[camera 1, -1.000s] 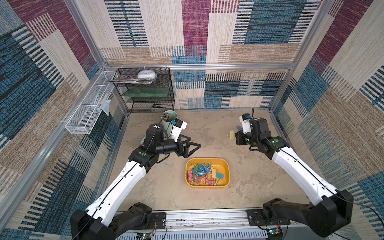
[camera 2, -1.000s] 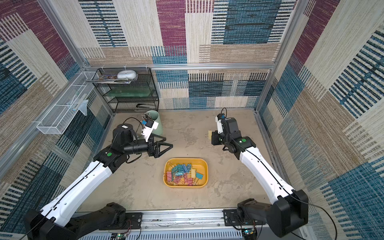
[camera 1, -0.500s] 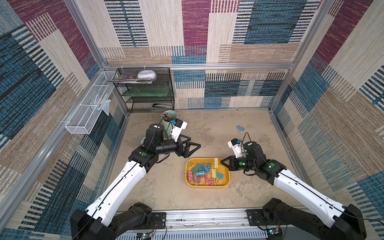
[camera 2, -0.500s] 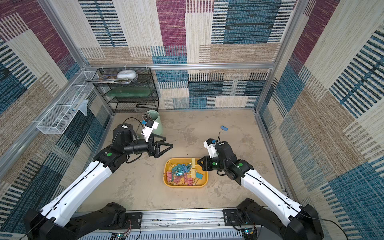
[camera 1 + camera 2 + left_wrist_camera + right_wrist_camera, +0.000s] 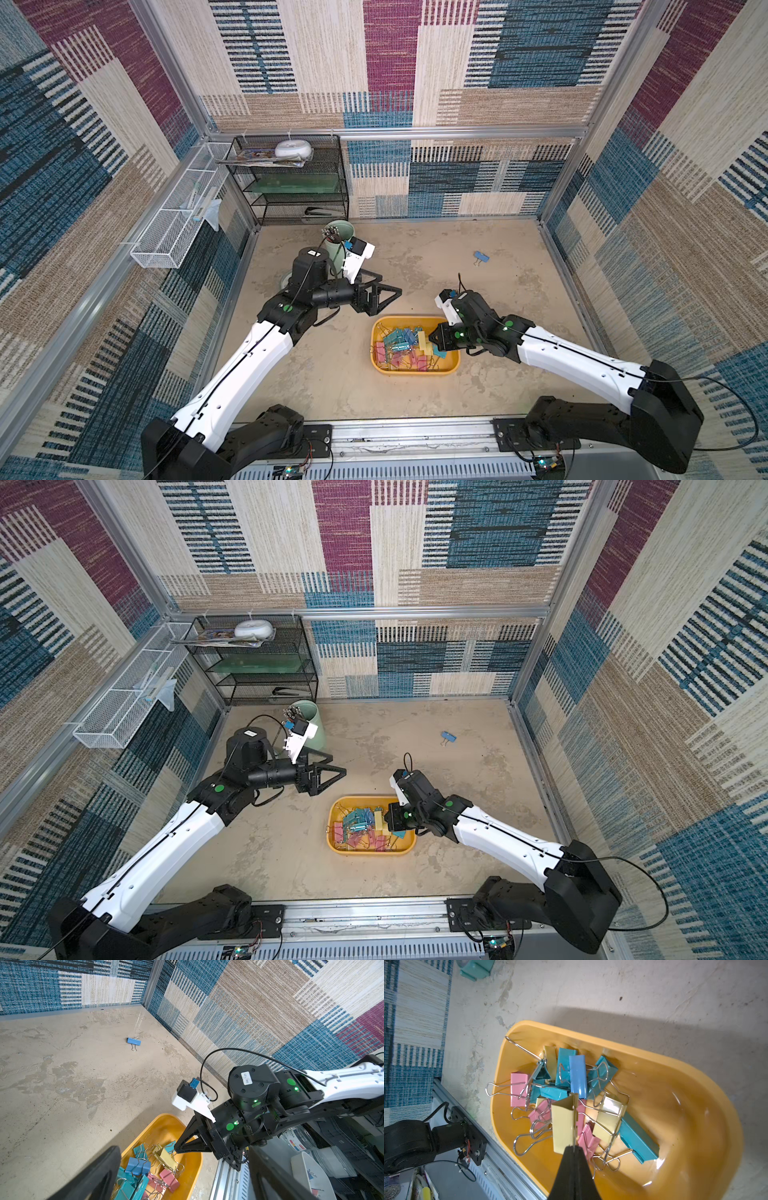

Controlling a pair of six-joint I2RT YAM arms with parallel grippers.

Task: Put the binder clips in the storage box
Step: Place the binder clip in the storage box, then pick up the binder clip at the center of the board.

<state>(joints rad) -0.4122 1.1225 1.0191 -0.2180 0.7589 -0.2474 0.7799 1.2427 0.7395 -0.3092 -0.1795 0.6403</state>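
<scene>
While the right gripper (image 5: 573,1148) hangs over the box (image 5: 591,1045), clamped on a yellow clip (image 5: 563,1126) just above the heaped clips (image 5: 577,1076), the step in hand is the drop. Next, I judge, it should part its jaws so the clip falls inside, then go for the blue clip (image 5: 481,256), which lies alone, well apart from the box. The left gripper (image 5: 384,291) waits near the box, wide open and empty. A second ago the right gripper was well behind the box; the left one has not moved.

The left arm (image 5: 249,361) hovers, jaws spread wide; the right arm (image 5: 582,365) reaches low, jaws seemingly pinched shut.
</scene>
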